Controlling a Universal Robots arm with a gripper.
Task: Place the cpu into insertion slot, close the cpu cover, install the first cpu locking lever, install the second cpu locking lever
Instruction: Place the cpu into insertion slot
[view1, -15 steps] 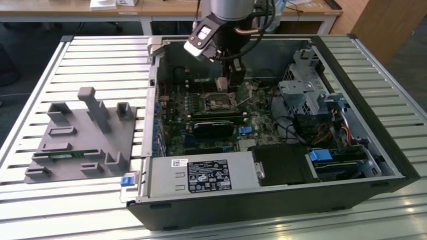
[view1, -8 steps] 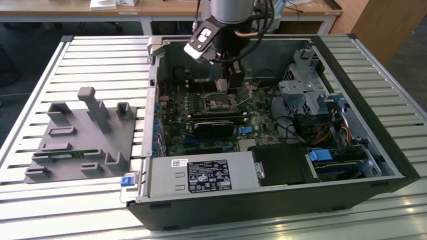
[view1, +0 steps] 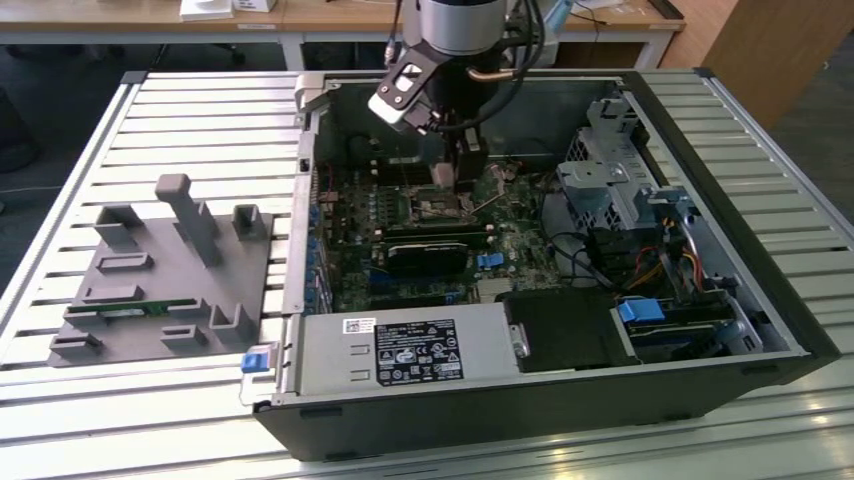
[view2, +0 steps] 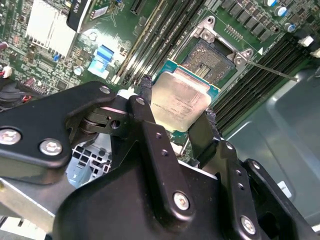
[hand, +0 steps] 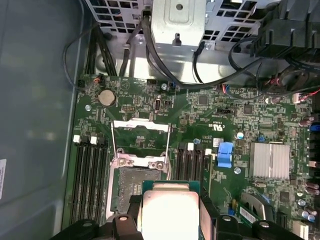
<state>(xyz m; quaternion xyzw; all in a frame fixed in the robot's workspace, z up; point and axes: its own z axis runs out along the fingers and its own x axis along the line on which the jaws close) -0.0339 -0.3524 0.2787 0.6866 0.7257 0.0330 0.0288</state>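
Chiefly, the risk lies in alignment. The cpu (view2: 180, 102) hangs over the green board, just beside the insertion slot (view2: 212, 59). In the second wrist view it overlaps the slot's near edge, and it is not seated.

In my judgement, a skewed or tilted descent could catch the chip's edge on the slot's frame and bend the fine contacts in the dark centre. A second hazard is the grip. The chip is held by two opposite edges alone, so a slip could drop it onto the board. The fingers (view2: 152, 135) also stand close to the long memory slots (view2: 160, 35) and could knock them on any move downward.

The cpu cover (hand: 141, 125) lies swung back, clear of the slot. A thin locking lever (view2: 272, 70) sticks out beside the slot. Neither appears to bar the way.

The tool (view2: 178, 100) is closed to the chip's width, with one finger on each of two opposite edges, and it holds the cpu with its pale face toward the wrist cameras. In the exterior view it reaches down inside the open computer case (view1: 534, 420), over the middle of the board.
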